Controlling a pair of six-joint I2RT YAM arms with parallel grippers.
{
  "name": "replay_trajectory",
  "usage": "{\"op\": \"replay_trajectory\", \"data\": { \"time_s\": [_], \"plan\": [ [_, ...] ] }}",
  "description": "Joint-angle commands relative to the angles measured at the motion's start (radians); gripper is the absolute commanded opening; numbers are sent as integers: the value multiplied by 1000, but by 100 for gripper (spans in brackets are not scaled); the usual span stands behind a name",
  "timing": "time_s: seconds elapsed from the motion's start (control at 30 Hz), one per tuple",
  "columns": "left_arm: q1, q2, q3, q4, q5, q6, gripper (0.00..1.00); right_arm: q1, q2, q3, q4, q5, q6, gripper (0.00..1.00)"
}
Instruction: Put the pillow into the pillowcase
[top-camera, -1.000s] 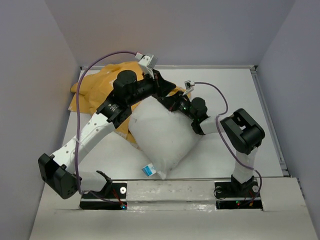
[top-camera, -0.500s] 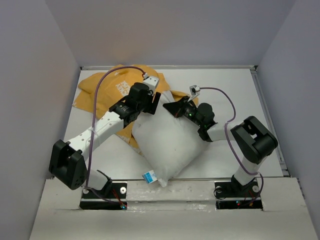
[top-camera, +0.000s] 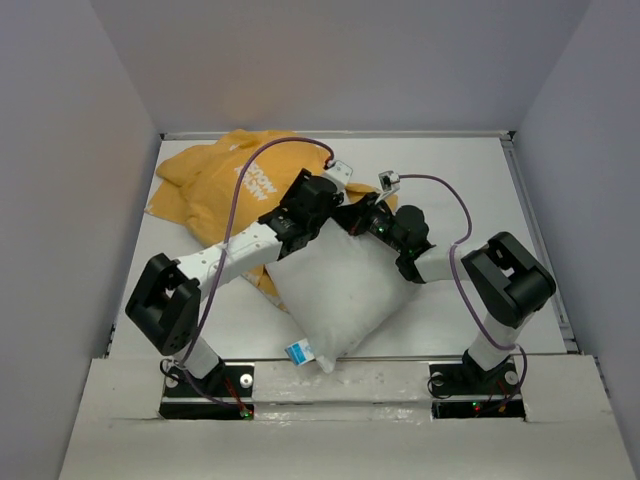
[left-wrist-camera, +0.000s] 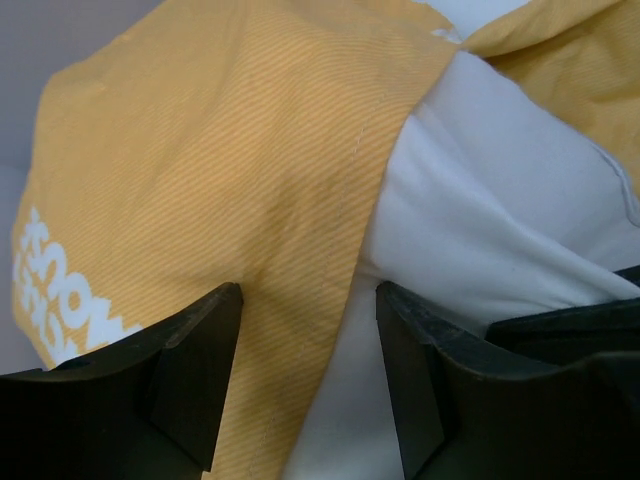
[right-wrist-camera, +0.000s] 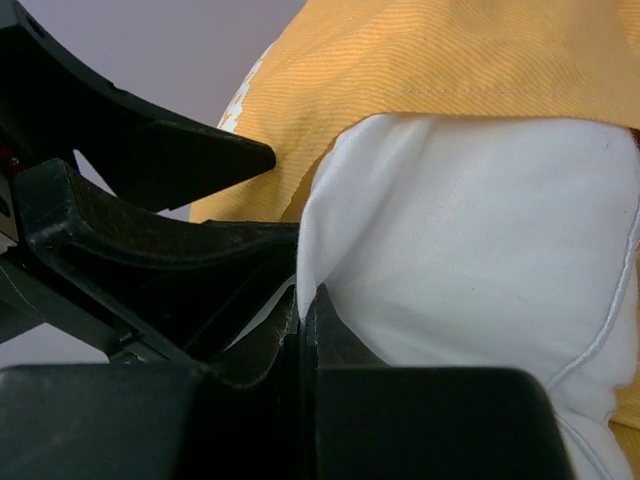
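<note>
While the right pincer clamps the pillow, the left pincer gapes at the pillowcase.

White pillow, plain, white stitched seam. Small blue-and-white tag on its corner farthest from the grippers. Orange-yellow pillowcase, with a fine diagonal striped weave close up. White printed lettering on it, left of the left gripper. Left gripper and right gripper both black; white pillow fabric just ahead of the right one. Arms white and black, cables purple. Table pale grey-white.
</note>
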Motion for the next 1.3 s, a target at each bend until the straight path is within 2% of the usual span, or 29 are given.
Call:
{"op": "replay_trajectory", "data": {
  "time_s": [0.0, 0.1, 0.27, 0.3, 0.33, 0.37, 0.43, 0.47, 0.5, 0.53, 0.57, 0.67, 0.7, 0.73, 0.8, 0.83, 0.87, 0.93, 0.97, 1.0, 1.03, 1.1, 1.17, 1.23, 1.27],
  "plan": [
    [-40, 58, 48, 142, -277, 123, 67, 11, -42, 17, 110, -65, 9, 0],
    [-41, 91, 89, 194, -332, 187, 66, 11, -51, 1, 113, -64, 5, 0],
    [-35, 158, 148, 195, -283, 207, 65, 11, -49, -16, 125, -67, 12, 0],
    [-31, 173, 163, 195, -282, 203, 61, 11, -48, -19, 127, -66, 12, 0],
    [-31, 173, 169, 195, -274, 203, 55, 11, -48, -20, 127, -65, 12, 0],
    [-23, 179, 177, 201, -248, 189, 40, 11, -45, -20, 127, -67, 11, 0],
    [-20, 183, 197, 185, -225, 168, 20, 11, -36, -19, 128, -69, 11, 0],
    [-20, 167, 218, 173, -164, 127, 4, 11, -29, -13, 130, -81, 11, 0],
    [-20, 157, 229, 137, -133, 99, 0, 11, -10, 3, 144, -90, 18, 0],
    [-23, 144, 250, 136, -98, 59, 0, 11, -9, 3, 156, -105, 26, 0],
    [-29, 105, 267, 83, 13, 13, 0, 11, 16, 27, 171, -137, 35, 0],
    [-60, 0, 287, 43, 224, -171, 0, 11, 72, 73, 265, -170, 97, 0],
    [-78, -21, 292, 29, 244, -276, 0, 11, 80, 99, 342, -183, 130, 0],
    [-77, -46, 289, 24, 251, -297, 0, 11, 84, 106, 377, -181, 152, 0],
    [-43, -145, 251, -26, 374, -339, 0, 1, 83, 168, 398, -213, 172, 0],
    [-23, -194, 248, -73, 528, -339, 0, 1, 83, 197, 377, -246, 167, 0],
    [-5, -211, 246, -95, 626, -360, 0, 1, 81, 227, 345, -253, 154, 0],
    [5, -253, 222, -97, 778, -433, 0, 1, 112, 299, 332, -262, 149, 0],
    [2, -256, 215, -95, 903, -461, 0, 1, 138, 329, 337, -248, 166, 0],
    [-4, -264, 208, -77, 945, -496, 0, 1, 165, 369, 336, -233, 178, 0],
    [-18, -282, 162, 7, 1011, -577, 0, 1, 217, 436, 308, -128, 174, 0],
    [-26, -285, 92, 84, 1068, -648, 0, 1, 248, 500, 220, -11, 143, 0],
    [-41, -287, 38, 205, 1105, -722, 0, 1, 264, 550, 65, 132, 103, 0],
    [-87, -276, 13, 239, 1142, -776, 0, 1, 245, 570, -116, 294, 42, 0],
    [-124, -258, 22, 250, 1151, -776, 0, 1, 212, 573, -191, 435, 42, 0]
  ]
}}
